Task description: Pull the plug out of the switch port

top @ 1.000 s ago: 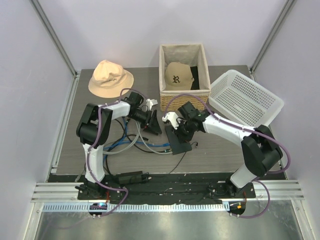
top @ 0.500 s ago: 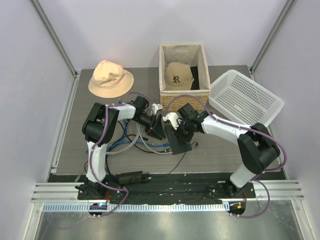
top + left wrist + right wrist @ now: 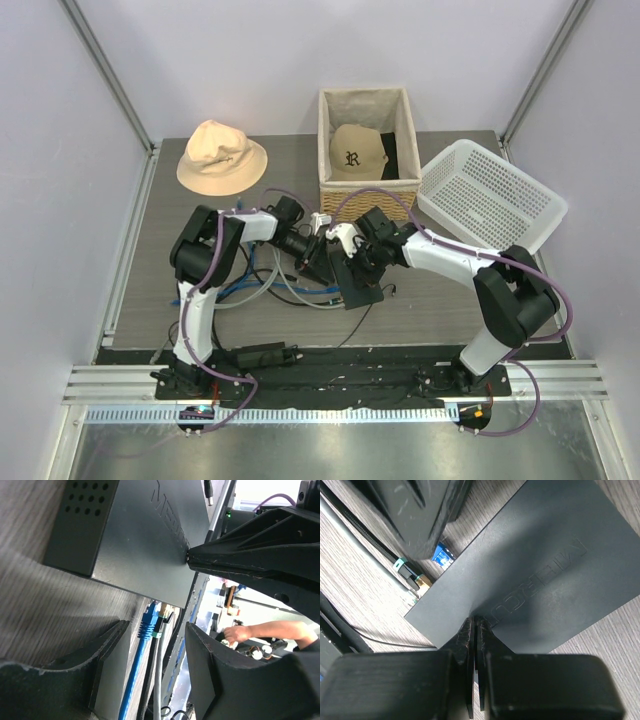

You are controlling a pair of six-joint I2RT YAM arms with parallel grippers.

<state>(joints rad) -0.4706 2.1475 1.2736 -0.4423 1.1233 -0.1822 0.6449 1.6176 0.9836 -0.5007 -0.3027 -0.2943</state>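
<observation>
Left tool (image 3: 154, 632), jaws apart, faces the blue plug (image 3: 148, 622) seated in the switch (image 3: 145, 535) at the middle of the surface (image 3: 430, 300), its cable running straight between them; right tool (image 3: 474, 627), closed, presses the switch top.

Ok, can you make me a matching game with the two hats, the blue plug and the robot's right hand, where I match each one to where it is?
Things:
1. tan bucket hat
2. cap with the R
3. blue plug
4. right gripper

Places:
A. inside the woven basket
B. stuck in the edge of the switch
C. lying on the table, back left
D. shut, tips on top of the switch

Pairs: 1-C, 2-A, 3-B, 4-D.
</observation>
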